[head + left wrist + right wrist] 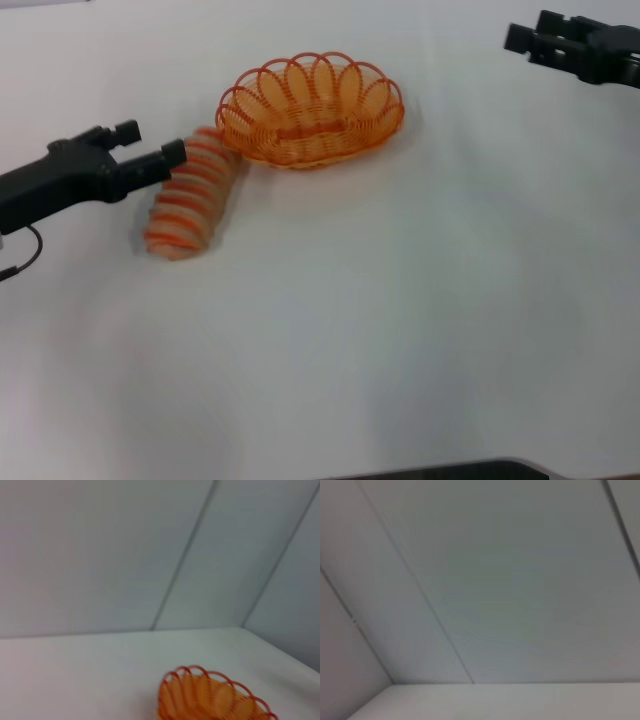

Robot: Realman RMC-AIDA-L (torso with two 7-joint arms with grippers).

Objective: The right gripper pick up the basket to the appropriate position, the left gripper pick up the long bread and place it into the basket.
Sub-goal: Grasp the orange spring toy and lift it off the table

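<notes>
The orange wire basket (310, 110) stands upright on the white table, back centre. It also shows in the left wrist view (210, 697). The long bread (193, 195) lies on the table just left of the basket, its far end against the basket's rim. My left gripper (150, 142) is open and empty, hovering at the bread's left side near its far end. My right gripper (530, 30) is open and empty at the far right, well away from the basket. The right wrist view shows only wall and table.
The white table (400, 320) stretches wide in front of and to the right of the basket. A dark edge (450, 470) shows at the bottom of the head view. Grey wall panels (150, 555) stand behind the table.
</notes>
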